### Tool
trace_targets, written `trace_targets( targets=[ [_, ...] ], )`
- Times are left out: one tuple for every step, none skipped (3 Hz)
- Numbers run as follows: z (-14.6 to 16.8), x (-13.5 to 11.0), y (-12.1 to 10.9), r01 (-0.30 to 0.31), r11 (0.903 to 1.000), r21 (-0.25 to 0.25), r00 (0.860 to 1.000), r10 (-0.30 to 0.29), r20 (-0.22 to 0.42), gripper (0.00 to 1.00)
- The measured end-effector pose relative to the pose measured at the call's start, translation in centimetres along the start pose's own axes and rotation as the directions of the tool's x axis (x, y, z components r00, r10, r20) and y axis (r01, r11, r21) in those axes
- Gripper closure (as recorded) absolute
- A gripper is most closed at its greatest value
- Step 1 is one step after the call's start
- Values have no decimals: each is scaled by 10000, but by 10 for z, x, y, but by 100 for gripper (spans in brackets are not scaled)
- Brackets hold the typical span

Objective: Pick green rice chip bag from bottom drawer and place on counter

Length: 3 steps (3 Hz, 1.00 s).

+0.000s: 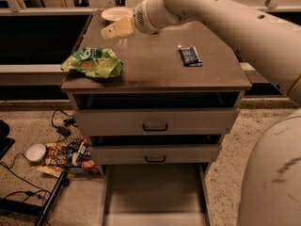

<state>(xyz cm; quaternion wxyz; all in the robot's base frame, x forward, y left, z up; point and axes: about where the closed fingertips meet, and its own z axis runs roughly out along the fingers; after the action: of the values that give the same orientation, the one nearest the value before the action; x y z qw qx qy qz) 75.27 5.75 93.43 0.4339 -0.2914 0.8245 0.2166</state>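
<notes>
The green rice chip bag (93,63) lies on the counter (155,67), with the gripper (115,29) apart from it.
Nearest me, the bottom drawer (155,192) stands pulled out. The bag sits crumpled at the front left corner. The gripper hangs farther back, holding nothing; spread or closed, I can't tell.

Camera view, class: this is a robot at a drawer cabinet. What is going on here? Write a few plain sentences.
A one-armed robot is working at a drawer cabinet. The green rice chip bag lies on the counter, near its front corner on the picture's left. The gripper hovers above and behind the bag, apart from it and holding nothing. The bottom drawer is pulled out, and its visible floor is bare. A small dark-blue packet lies on the counter's other side.
</notes>
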Motion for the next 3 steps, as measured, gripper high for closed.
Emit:
trace_targets(
  targets=[
    [-19,-12,-9,-144,9995,289,9997,139,182,0],
    [-80,-28,-25,-133,9961,869,9960,55,894,0],
    [-142,-32,-41,-12,9821,1885,9972,-129,734,0]
  ],
)
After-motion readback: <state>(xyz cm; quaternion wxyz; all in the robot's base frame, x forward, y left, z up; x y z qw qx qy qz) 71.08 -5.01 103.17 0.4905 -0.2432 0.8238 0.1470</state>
